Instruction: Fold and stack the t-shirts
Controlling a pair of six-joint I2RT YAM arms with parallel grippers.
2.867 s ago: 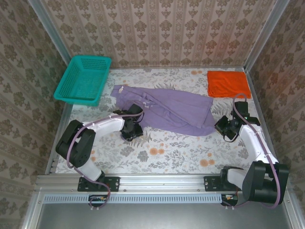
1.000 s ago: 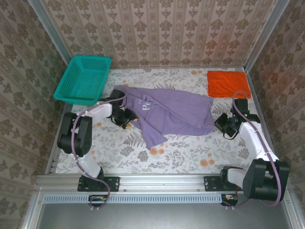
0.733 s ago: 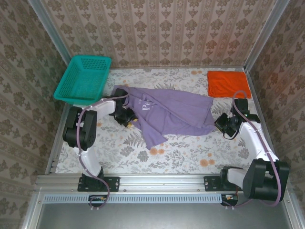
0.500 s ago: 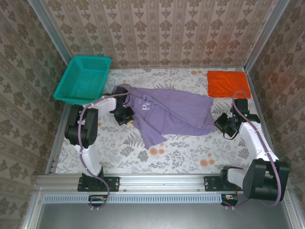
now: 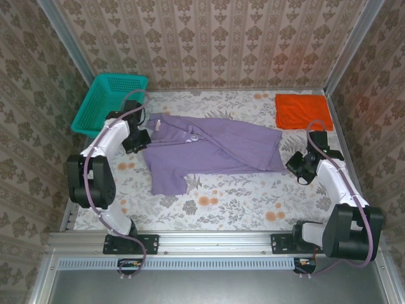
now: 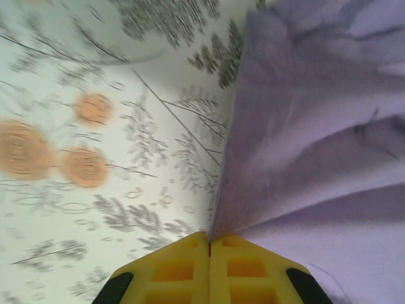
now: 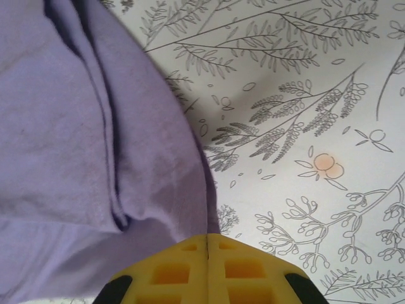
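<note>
top external. left claw (image 5: 143, 138): has travelled outward toward the teal basket (image 5: 107, 104), taking the lavender t-shirt (image 5: 209, 149) edge along. the shirt now lies stretched between the two claws, one flap trailing on the near side of the left claw. right claw (image 5: 292, 166): unmoved, at the shirt's opposite corner. orange t-shirt (image 5: 302, 111): folded, beyond the right claw, apart from it.

left wrist. left claw (image 6: 209, 239): yellow pads pressed together, a pinch of lavender t-shirt (image 6: 316, 126) running into the seam. bare counter (image 6: 95, 76) to one side.

right wrist. right claw (image 7: 207, 239): pads together, clamped on the lavender t-shirt (image 7: 76, 126) hem.

reading: the shirt is spread and not yet folded, so stacking on the orange one remains.
</note>
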